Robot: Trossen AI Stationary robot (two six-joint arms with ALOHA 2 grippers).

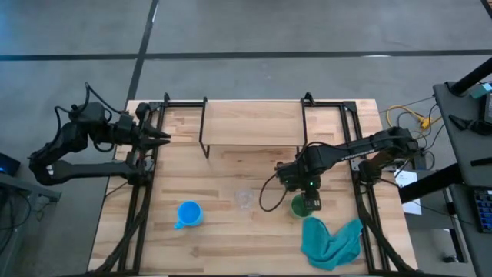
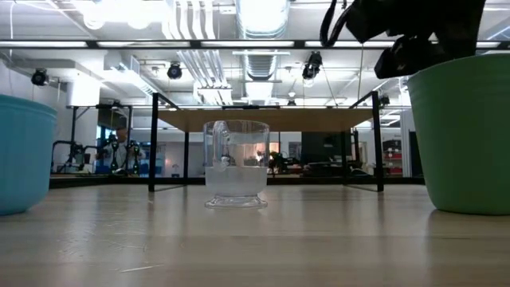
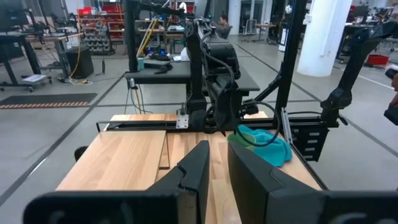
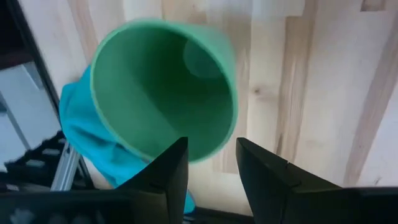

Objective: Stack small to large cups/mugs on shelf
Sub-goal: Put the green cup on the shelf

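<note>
The green cup (image 1: 300,206) stands upright on its base on the table, in front of the shelf's right end. My right gripper (image 4: 211,155) hangs open just over its rim, pointing down. One finger is over the hollow and the other outside the wall, and no touch shows. The tiny clear glass cup (image 1: 244,198) stands near the table's middle. The blue mug (image 1: 189,213) stands further left. The shelf (image 1: 252,123) spans the far side. My left gripper (image 1: 165,137) waits slightly open at the table's far left edge.
A teal cloth (image 1: 332,240) lies crumpled near the table's front right corner, right beside the green cup. Black frame rails (image 1: 142,192) run along both sides of the table. Bare wood lies between the glass cup and the shelf.
</note>
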